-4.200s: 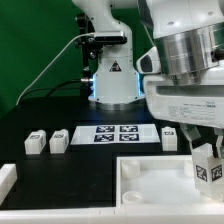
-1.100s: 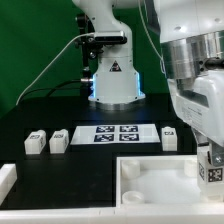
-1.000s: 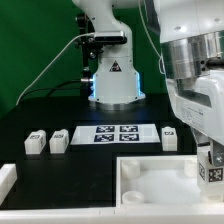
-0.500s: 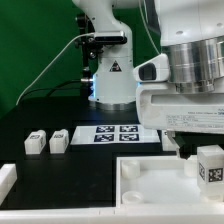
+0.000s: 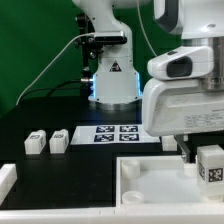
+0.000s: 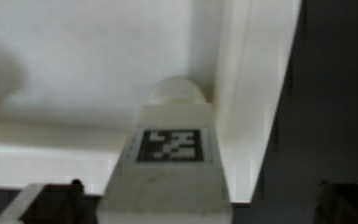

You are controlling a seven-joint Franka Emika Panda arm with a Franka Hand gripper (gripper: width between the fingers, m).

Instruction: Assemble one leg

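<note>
One leg (image 5: 210,166), a small white block with a black-and-white tag, stands upright at the near corner of the large white tray-like part (image 5: 150,186) on the exterior view's right. My gripper (image 5: 204,152) hangs directly over it. One dark finger (image 5: 187,150) shows beside the leg. In the wrist view the leg (image 6: 172,150) stands between the fingertips (image 6: 60,203) with a gap at each side. The gripper (image 6: 197,205) is open. Two more legs (image 5: 36,142) (image 5: 59,140) lie on the black table at the exterior view's left.
The marker board (image 5: 118,133) lies flat in the middle of the table. The robot base (image 5: 112,75) stands behind it before a green backdrop. A white part's corner (image 5: 6,180) shows at the left edge. The wrist body hides the table's right side.
The wrist has turned and now fills more of the exterior view's right. The leg has stayed in the tray's corner. A finger now stands apart from it.
</note>
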